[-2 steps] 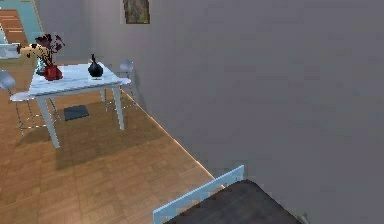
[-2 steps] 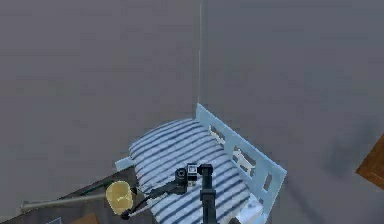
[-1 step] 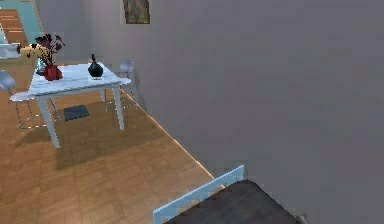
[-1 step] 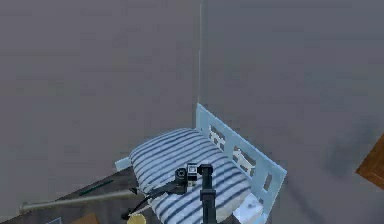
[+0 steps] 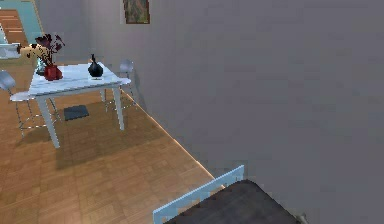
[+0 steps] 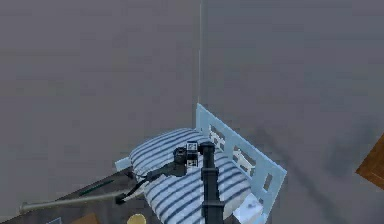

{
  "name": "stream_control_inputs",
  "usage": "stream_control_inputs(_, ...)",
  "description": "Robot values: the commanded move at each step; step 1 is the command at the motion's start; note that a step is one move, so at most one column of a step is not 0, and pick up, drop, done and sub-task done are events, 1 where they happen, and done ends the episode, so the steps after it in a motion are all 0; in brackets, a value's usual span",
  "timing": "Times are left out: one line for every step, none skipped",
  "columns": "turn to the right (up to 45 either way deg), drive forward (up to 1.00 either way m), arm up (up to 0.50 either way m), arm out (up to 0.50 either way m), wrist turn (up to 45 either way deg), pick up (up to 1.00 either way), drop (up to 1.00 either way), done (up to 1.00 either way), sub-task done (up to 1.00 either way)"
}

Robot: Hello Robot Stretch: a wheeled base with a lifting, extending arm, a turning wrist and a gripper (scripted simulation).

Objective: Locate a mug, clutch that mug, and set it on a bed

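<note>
We see our gripper (image 6: 126, 189) near a striped pillow (image 6: 170, 202) on the bed (image 6: 242, 152), and we cannot tell whether it holds anything.

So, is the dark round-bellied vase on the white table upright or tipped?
Upright: the dark round-bellied vase stands on its base on the white table, narrow neck pointing straight up.

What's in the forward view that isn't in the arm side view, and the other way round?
Forward view: a white table with a red vase of flowers, a dark vase, chairs and a wall picture. Arm side view: the arm, end effector and a striped pillow. Both: grey wall and the bed's white frame.
</note>
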Motion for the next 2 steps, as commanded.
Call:
stream_control_inputs(0.0,0.0,0.0,-0.08,0.0,0.0,0.0,0.0,0.0)
stream_control_inputs(0.0,0.0,0.0,0.0,0.0,0.0,0.0,1.0,0.0)
